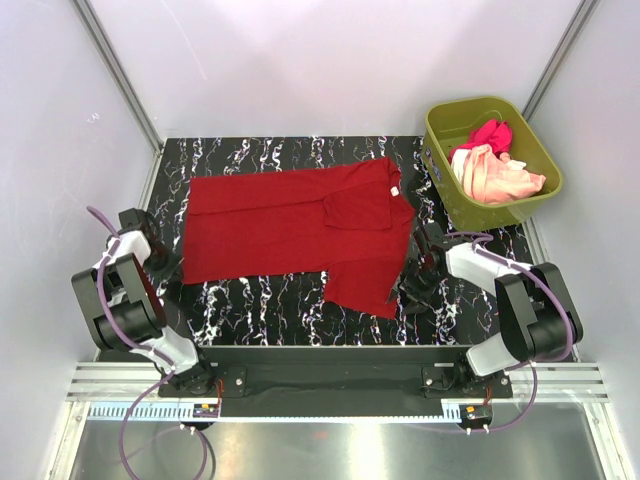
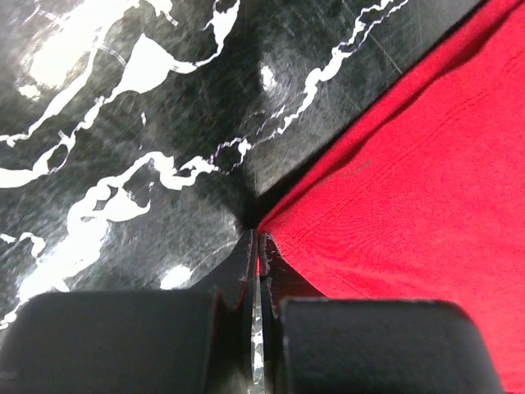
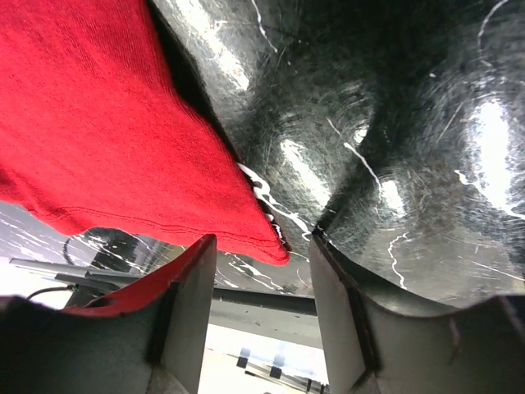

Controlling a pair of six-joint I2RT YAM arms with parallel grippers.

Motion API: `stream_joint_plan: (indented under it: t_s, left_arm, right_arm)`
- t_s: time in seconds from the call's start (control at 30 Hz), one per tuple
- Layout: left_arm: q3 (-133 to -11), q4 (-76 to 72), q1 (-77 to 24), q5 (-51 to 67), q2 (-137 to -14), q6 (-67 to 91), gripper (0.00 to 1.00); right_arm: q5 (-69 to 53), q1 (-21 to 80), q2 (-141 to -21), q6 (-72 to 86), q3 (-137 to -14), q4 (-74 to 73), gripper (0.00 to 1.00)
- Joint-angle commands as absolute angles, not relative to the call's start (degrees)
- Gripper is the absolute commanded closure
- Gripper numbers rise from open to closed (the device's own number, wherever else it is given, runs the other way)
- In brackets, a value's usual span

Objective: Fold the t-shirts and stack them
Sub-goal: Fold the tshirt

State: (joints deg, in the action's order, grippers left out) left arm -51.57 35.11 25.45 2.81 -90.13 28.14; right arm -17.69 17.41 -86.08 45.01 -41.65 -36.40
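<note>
A deep red t-shirt (image 1: 290,215) lies spread on the black marble table (image 1: 260,310), with its far part folded over. My left gripper (image 1: 168,262) sits at the shirt's near left corner. In the left wrist view that gripper (image 2: 257,238) is shut, with a sliver of the red cloth (image 2: 410,189) pinched between its fingertips. My right gripper (image 1: 412,295) is at the shirt's near right corner. In the right wrist view it (image 3: 262,242) stands open, and the tip of the red hem (image 3: 98,123) hangs between its fingers.
An olive-green tub (image 1: 440,165) stands at the back right, holding a magenta-pink t-shirt (image 1: 490,133) and a pale peach t-shirt (image 1: 495,178). White walls and metal posts enclose the table on three sides.
</note>
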Motion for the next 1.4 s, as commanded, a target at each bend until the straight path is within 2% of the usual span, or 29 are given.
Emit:
stream_joint_plan:
  t_s: [0.0,0.13,0.53,0.67,0.8,1.13,1.37]
  left_arm:
    - [-51.1,36.1,25.7,0.1,-86.8,28.7,1.00]
    - [-50.2,36.2,25.7,0.2,-85.1,29.1,1.00]
    - [-50.2,36.3,25.7,0.9,-83.8,29.9,1.00]
    - [-50.2,36.3,25.7,0.9,-83.3,30.0,1.00]
    - [-50.5,37.5,25.7,0.2,-82.4,30.2,1.00]
    - [-47.3,44.5,25.8,-7.9,-77.1,35.4,1.00]
    - [-47.7,47.2,25.7,-8.5,-77.5,36.3,1.00]
  right_arm:
    - [-17.0,17.4,-87.1,45.2,-41.8,-34.5,0.44]
    - [-17.6,17.4,-87.1,47.4,-39.8,-31.5,0.55]
    - [-13.3,17.4,-87.4,48.6,-37.0,-28.9,0.58]
    - [-14.2,17.3,-88.2,49.0,-35.9,-26.6,0.75]
    - [-11.9,17.3,-83.4,48.0,-36.3,-30.6,1.00]
    - [-15.4,17.3,-68.3,45.0,-36.1,-44.1,1.00]
    - [-17.8,17.3,-66.9,42.7,-40.2,-46.8,1.00]
